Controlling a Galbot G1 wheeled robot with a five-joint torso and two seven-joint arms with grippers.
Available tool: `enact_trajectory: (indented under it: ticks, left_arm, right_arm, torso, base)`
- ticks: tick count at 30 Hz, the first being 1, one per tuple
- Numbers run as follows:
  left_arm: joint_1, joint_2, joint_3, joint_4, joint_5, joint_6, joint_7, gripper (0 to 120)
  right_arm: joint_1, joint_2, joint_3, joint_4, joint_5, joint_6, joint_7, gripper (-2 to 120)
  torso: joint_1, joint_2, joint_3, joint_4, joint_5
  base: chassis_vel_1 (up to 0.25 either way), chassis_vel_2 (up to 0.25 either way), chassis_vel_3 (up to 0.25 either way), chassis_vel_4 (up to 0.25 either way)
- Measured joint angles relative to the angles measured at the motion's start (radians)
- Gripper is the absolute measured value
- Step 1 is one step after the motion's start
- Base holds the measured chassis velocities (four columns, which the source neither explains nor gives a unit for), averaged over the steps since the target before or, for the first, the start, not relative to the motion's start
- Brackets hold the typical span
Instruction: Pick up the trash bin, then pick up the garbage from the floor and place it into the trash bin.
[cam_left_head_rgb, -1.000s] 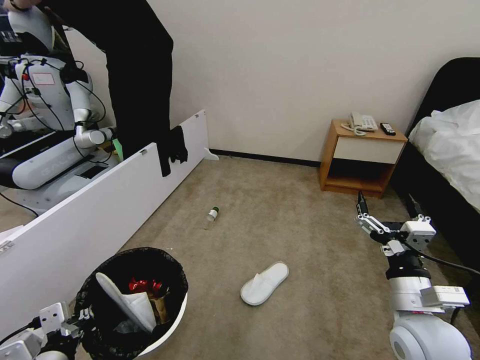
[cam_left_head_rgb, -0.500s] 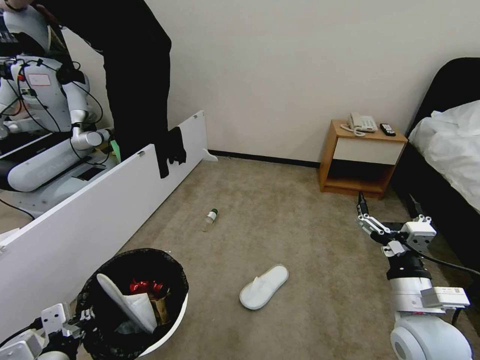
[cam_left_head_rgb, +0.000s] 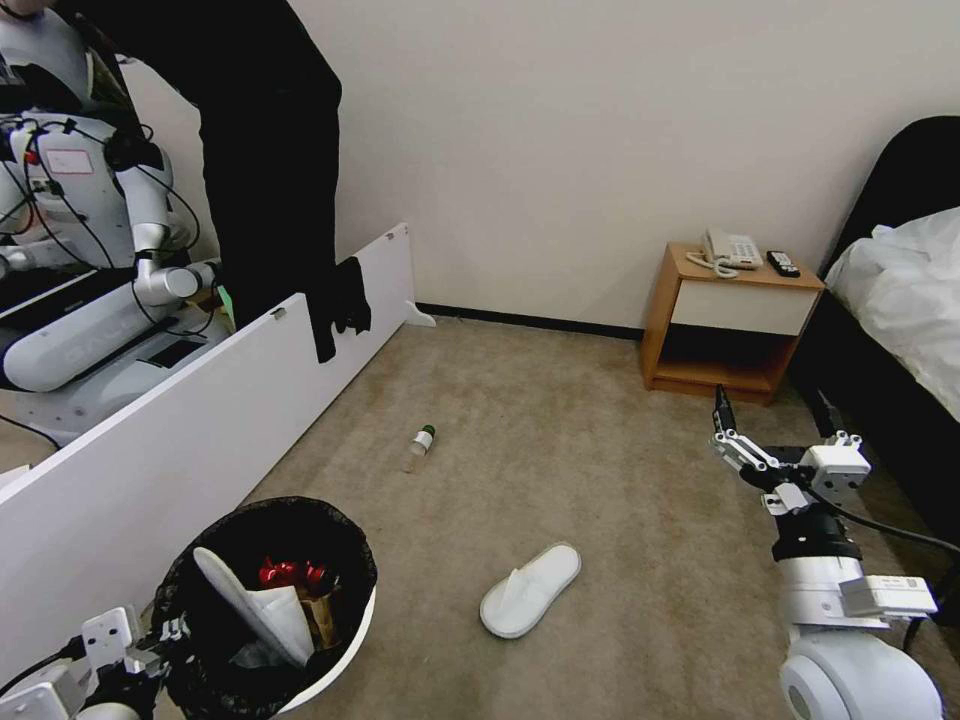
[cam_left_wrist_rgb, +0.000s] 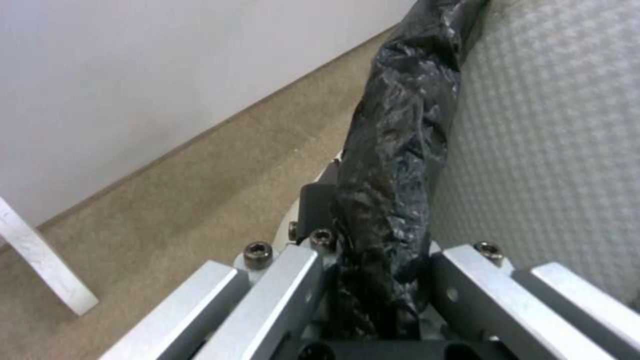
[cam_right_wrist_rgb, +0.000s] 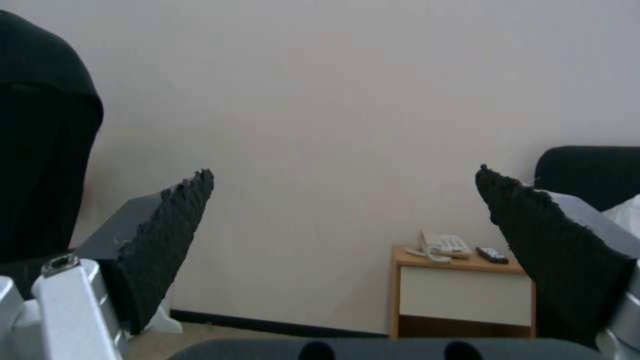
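The trash bin (cam_left_head_rgb: 356, 640), white with a crinkled black bag, hangs at my lower left. It holds a white slipper, red wrappers and brown paper. My left gripper (cam_left_head_rgb: 160, 640) is shut on the bin's bag-covered rim (cam_left_wrist_rgb: 390, 200), one finger on each side. Two pieces of garbage lie on the carpet: a white slipper (cam_left_head_rgb: 530, 590) in front of me and a green-capped small bottle (cam_left_head_rgb: 420, 447) farther off. My right gripper (cam_left_head_rgb: 771, 400) is held open above the floor on the right, well apart from both. Nothing is between its black pads (cam_right_wrist_rgb: 170, 225).
A long white board (cam_left_head_rgb: 200, 420) with a black cloth (cam_left_head_rgb: 340, 300) draped over it runs along the left. Behind it are a person in black and another robot (cam_left_head_rgb: 90, 260). A wooden nightstand (cam_left_head_rgb: 730, 320) with a phone stands against the wall, and a bed (cam_left_head_rgb: 900, 290) is on the right.
The whole head view has shifted a little, so the slipper and bottle sit slightly lower in the picture. Both grippers hold as before.
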Motion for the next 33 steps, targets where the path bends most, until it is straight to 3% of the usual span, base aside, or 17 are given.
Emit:
enact_trajectory:
  ticks: [16,22,25,27,33]
  left_arm:
    - [0.001,0.000,0.003,0.002,0.007,-0.001,0.005,2]
    - [0.003,-0.002,0.008,0.002,0.015,-0.002,0.008,2]
    - [0.004,-0.002,0.011,0.003,0.019,-0.002,0.009,2]
    - [0.003,-0.005,0.016,0.007,0.028,-0.002,0.010,2]
    - [0.002,-0.004,0.019,0.017,0.038,-0.001,0.013,2]
  right_arm:
    - [-0.001,-0.017,-0.029,-0.008,-0.002,0.014,-0.008,100]
    - [0.001,-0.068,-0.089,-0.003,0.057,-0.009,-0.007,100]
    - [0.024,-0.123,-0.152,-0.010,0.100,-0.050,0.019,100]
    - [0.096,-0.191,-0.255,-0.038,0.199,-0.151,0.064,100]
    - [0.232,-0.249,-0.365,-0.094,0.321,-0.255,0.107,100]
  torso:
    - [0.000,0.000,0.000,0.0000,-0.0001]
    - [0.000,0.000,0.000,0.0000,-0.0002]
    - [0.000,0.000,0.000,-0.0001,0.0000]
    - [0.000,0.000,0.000,-0.0001,0.0000]
    - [0.000,0.000,0.000,0.0003,-0.0001]
  base:
    - [0.000,0.000,0.000,0.000]
    - [0.000,0.000,0.000,0.000]
    - [0.000,0.000,0.000,0.000]
    - [0.000,0.000,0.000,0.000]
    - [0.000,0.000,0.000,0.000]
